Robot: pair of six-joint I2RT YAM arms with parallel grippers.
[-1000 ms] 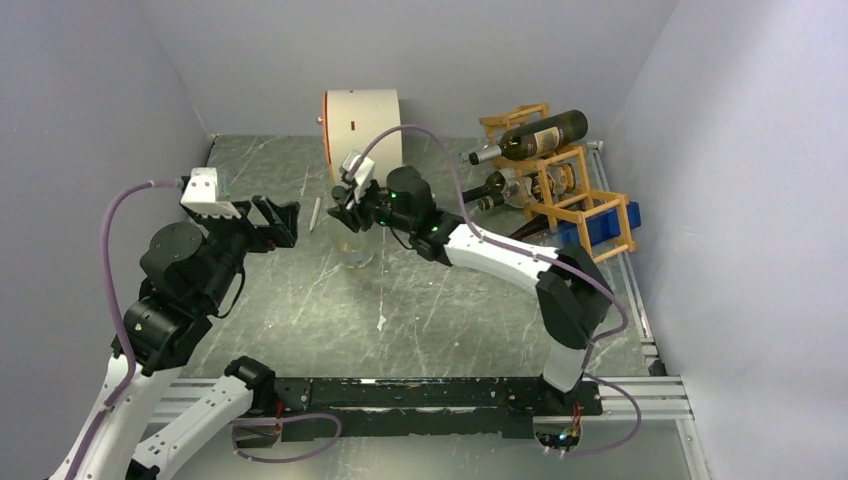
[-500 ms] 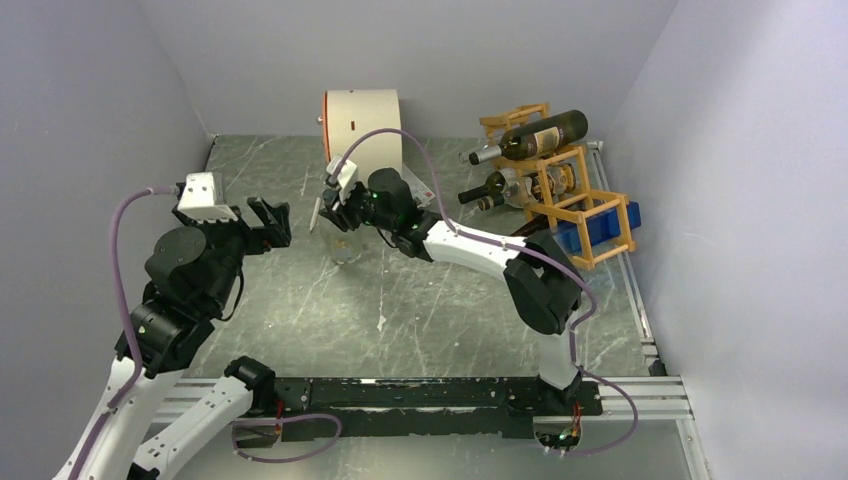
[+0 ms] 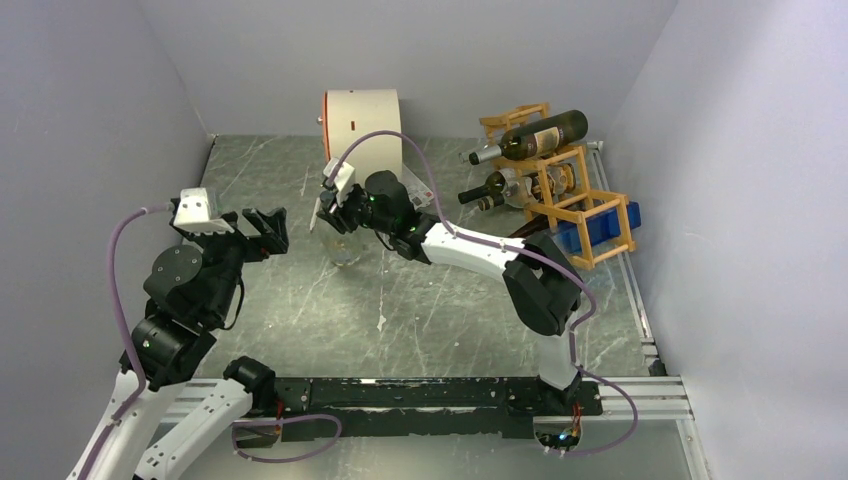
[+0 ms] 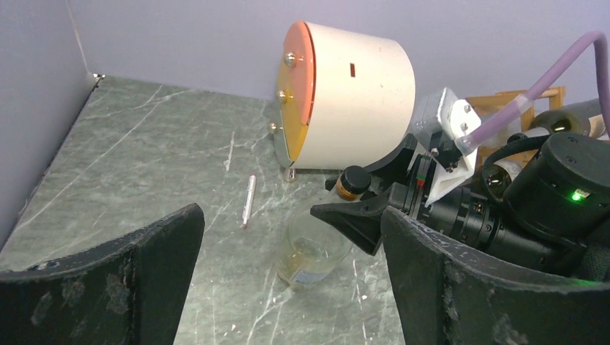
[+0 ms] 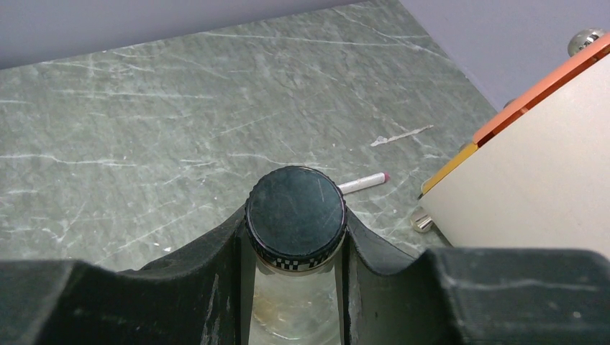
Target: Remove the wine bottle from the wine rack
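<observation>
A clear glass wine bottle (image 3: 343,246) with a black cap (image 5: 296,212) stands tilted with its base on the grey table. My right gripper (image 3: 334,214) is shut on the bottle's neck just under the cap, one finger on each side. The wine rack (image 3: 572,196), an orange-brown wooden lattice, stands at the back right and still carries dark bottles (image 3: 540,135). My left gripper (image 3: 266,229) is open and empty, a short way left of the clear bottle (image 4: 314,248), which shows between its wide-apart fingers (image 4: 460,287).
A white drum (image 3: 362,120) with an orange face lies at the back, behind the bottle. A pen (image 3: 314,213) lies on the table left of the drum. A blue box (image 3: 592,228) sits by the rack. Walls close in on both sides.
My right arm has carried the clear bottle a little to the left, away from the rack. My left gripper has drifted slightly down and left, still open.
</observation>
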